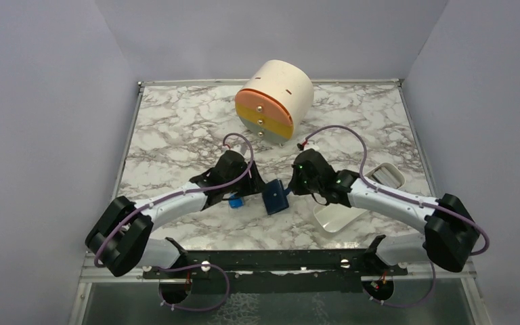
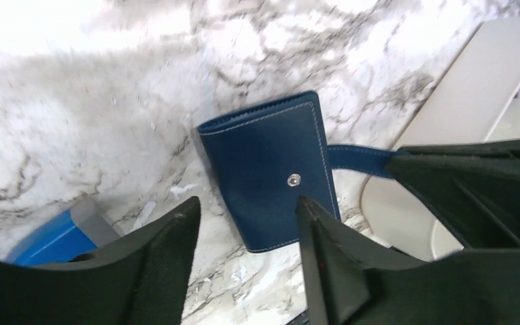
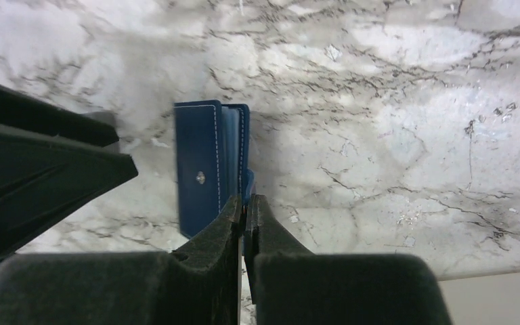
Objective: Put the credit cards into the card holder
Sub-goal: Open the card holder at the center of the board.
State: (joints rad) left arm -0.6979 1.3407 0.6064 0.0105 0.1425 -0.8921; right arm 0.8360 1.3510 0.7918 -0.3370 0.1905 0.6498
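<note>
Item 1: card holder (image 2: 264, 162), navy leather-look bifold, folded shut, pale stitching along the edges, rounded corners, round metal snap stud (image 2: 294, 179) on the outer face; paler blue-grey layers show at its edge in the right wrist view. It sits mid-table between the two claws

Item 2: strap tab (image 2: 355, 156), same navy, running from the holder's side into the right gripper (image 3: 244, 203), whose black fingers are pressed together on it

Item 3: left gripper (image 2: 248, 206), matt black fingers apart, poised at the holder's left edge, gripping nothing

Item 4: block (image 2: 44, 242), bright blue with a grey end, just beside the left claw

Item 5: tray (image 2: 474, 95), white, smooth, oblong, right of the holder

Item 6: drum (image 1: 284, 88), cream, its face banded orange and yellow with three metal studs, at the far side

Item 7: table (image 1: 176, 128), white marble pattern with grey veins, glossy
</note>
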